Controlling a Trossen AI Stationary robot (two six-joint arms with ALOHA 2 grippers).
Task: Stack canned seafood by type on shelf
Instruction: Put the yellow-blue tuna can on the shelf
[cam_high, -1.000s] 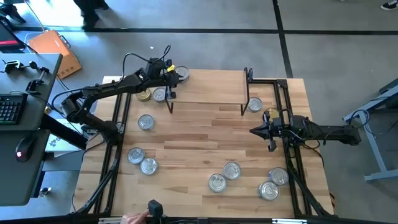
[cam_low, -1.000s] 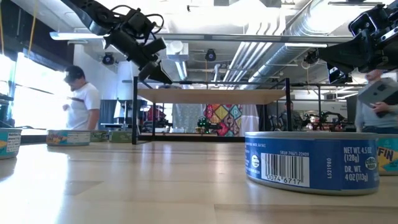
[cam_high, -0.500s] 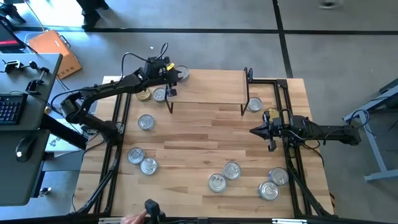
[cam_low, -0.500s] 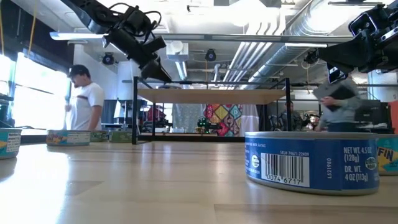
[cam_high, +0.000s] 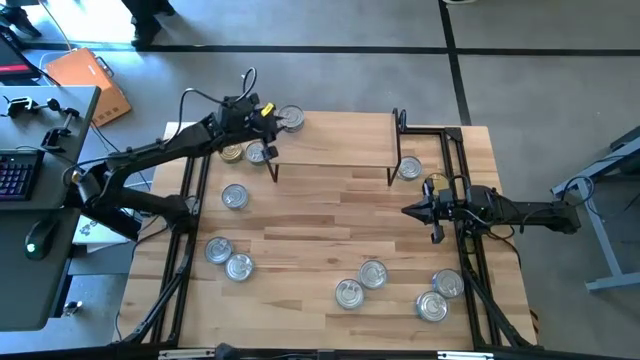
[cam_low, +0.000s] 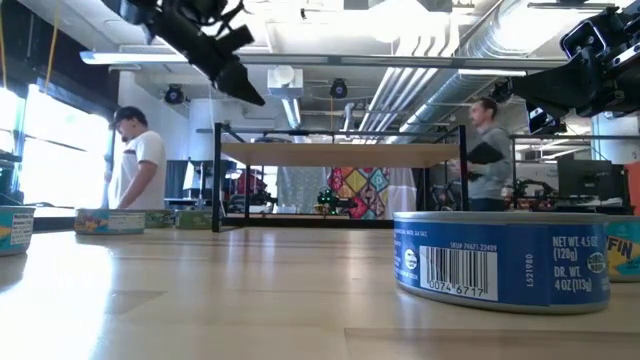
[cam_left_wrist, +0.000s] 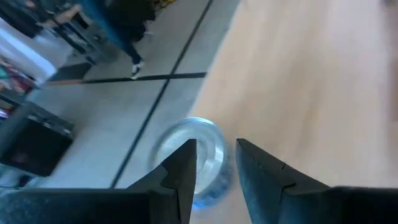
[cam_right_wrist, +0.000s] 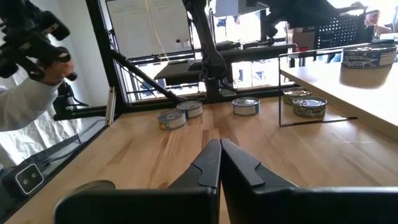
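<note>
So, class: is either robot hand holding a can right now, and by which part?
Neither. The left hand is open beside the can on the shelf; the right hand is shut on nothing.

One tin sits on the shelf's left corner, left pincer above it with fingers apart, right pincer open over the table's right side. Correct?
Not quite. The right pincer is shut: the right wrist view shows its fingers pressed together. The rest holds: in the high view one tin sits on the shelf at its left corner, with the left pincer beside and above it, fingers apart.
</note>
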